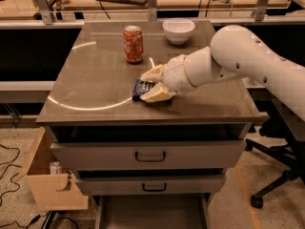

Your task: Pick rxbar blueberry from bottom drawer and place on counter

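Note:
My gripper [148,84] reaches in from the right over the middle of the counter [90,78] and is shut on the rxbar blueberry [141,89], a dark blue bar that sticks out to the left between the two pale fingers [156,94]. The bar is low over the counter, at or just above its surface, right by the white arc mark [86,107]. The bottom drawer [152,213] stands pulled open at the foot of the cabinet, and its grey floor is bare.
A red-orange soda can [133,44] stands on the counter behind the gripper, and a white bowl [178,30] sits at the back right. Two shut drawer fronts [150,155] lie below the counter. A wooden box [47,182] stands at the left, an office chair base [274,185] at the right.

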Action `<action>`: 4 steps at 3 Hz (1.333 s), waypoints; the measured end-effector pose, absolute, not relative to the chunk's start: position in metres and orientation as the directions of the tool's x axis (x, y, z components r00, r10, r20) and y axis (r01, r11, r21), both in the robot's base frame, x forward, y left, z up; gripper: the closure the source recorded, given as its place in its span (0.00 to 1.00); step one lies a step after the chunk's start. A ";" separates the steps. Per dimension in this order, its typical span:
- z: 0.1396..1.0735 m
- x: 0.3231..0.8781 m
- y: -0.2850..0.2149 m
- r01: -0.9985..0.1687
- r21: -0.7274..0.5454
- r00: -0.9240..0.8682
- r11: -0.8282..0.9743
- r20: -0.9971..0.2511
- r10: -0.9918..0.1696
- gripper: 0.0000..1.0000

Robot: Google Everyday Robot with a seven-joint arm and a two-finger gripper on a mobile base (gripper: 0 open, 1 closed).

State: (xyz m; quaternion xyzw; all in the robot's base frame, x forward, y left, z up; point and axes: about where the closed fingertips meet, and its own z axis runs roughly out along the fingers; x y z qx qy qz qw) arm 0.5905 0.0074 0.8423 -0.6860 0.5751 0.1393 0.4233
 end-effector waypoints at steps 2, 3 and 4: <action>0.835 0.605 0.019 -0.908 -0.419 0.314 0.007 -0.692 -0.650 0.84; 0.834 0.604 0.021 -0.909 -0.418 0.316 0.004 -0.692 -0.649 0.61; 0.834 0.604 0.021 -0.909 -0.418 0.316 0.003 -0.692 -0.649 0.38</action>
